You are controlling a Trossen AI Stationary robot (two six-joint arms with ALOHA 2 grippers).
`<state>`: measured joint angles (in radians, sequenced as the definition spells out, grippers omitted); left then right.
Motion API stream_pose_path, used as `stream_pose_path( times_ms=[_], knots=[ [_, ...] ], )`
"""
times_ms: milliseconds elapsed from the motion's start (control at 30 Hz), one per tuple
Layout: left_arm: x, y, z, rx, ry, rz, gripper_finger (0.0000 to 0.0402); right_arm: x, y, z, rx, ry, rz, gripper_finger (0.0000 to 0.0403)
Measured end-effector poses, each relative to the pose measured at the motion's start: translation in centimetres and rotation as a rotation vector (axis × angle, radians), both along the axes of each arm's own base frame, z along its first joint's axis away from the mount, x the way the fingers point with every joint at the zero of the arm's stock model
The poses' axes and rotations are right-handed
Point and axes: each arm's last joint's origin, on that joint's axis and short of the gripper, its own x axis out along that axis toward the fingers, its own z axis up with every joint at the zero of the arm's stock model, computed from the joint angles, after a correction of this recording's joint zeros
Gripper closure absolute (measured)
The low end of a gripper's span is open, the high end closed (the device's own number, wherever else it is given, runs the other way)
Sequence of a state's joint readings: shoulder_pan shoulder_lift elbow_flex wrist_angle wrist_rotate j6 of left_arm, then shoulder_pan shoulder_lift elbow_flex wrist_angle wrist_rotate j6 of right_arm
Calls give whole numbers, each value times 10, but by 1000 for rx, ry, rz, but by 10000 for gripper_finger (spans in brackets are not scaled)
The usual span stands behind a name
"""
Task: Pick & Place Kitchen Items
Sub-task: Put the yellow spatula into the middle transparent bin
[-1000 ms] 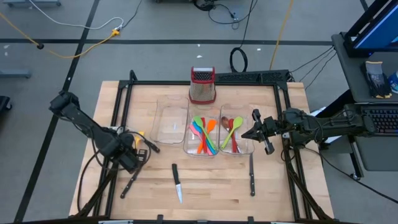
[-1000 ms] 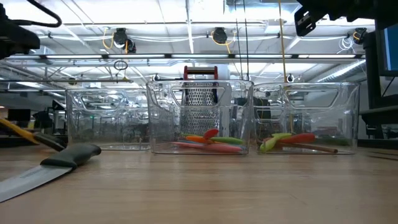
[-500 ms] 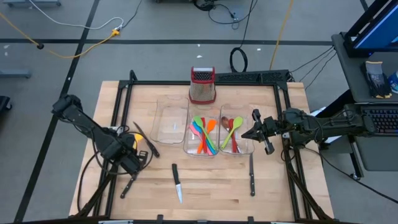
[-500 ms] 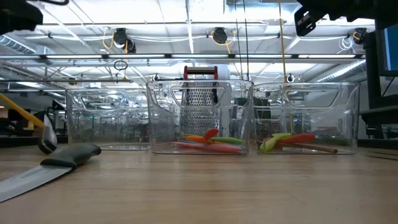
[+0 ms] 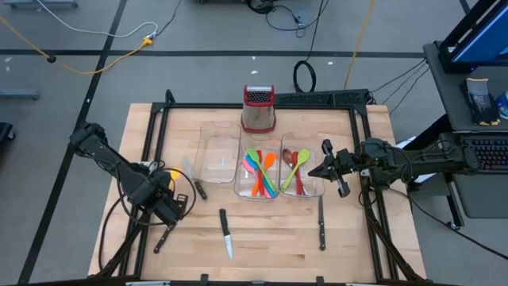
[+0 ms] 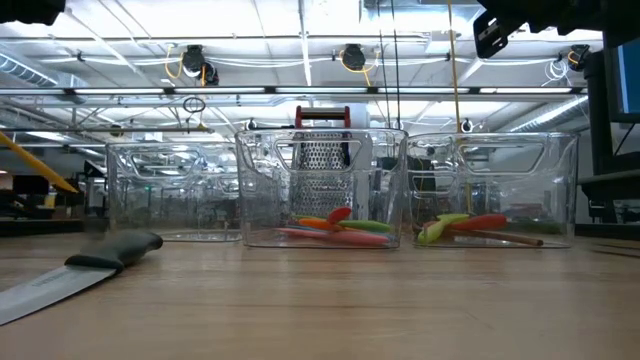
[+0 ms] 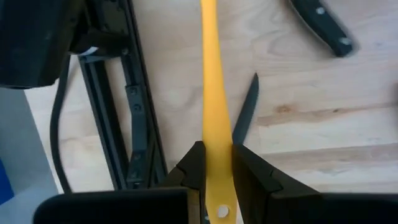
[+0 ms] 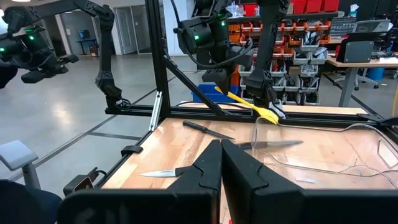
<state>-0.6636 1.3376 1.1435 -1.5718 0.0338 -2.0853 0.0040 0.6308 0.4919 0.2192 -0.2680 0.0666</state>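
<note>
left gripper (image 7: 217, 177) pinching slim yellow plastic spatula (image 7: 214, 99), lifted over table's left side near empty clear bin (image 5: 216, 159). right gripper (image 8: 221, 163) pressed together, idle at right. risk: long handle pivots in narrow pinch, clips bin rim.

A pale wooden counter (image 5: 262, 230) edged by a black metal frame (image 5: 163, 119) stands on a grey floor (image 5: 198, 32) marked with dark lines, with cables trailing at the upper left and top. A desk with a keyboard (image 5: 484, 155) sits at the right edge. In the low view, ceiling strip lights (image 6: 330, 40) run overhead. The right wrist view shows shelves of red bins (image 8: 305, 28).
</note>
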Motion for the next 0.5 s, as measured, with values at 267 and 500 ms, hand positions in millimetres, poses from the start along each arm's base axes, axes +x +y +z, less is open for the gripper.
stream_pose_path(
  times_ms=[267,500],
  knots=[
    [-1,-1,0,-38,29,1,351,0,0,0,-1,0,0,401],
    [1,-2,6,-17,-20,-36,351,0,0,0,0,0,0,401]
  ],
)
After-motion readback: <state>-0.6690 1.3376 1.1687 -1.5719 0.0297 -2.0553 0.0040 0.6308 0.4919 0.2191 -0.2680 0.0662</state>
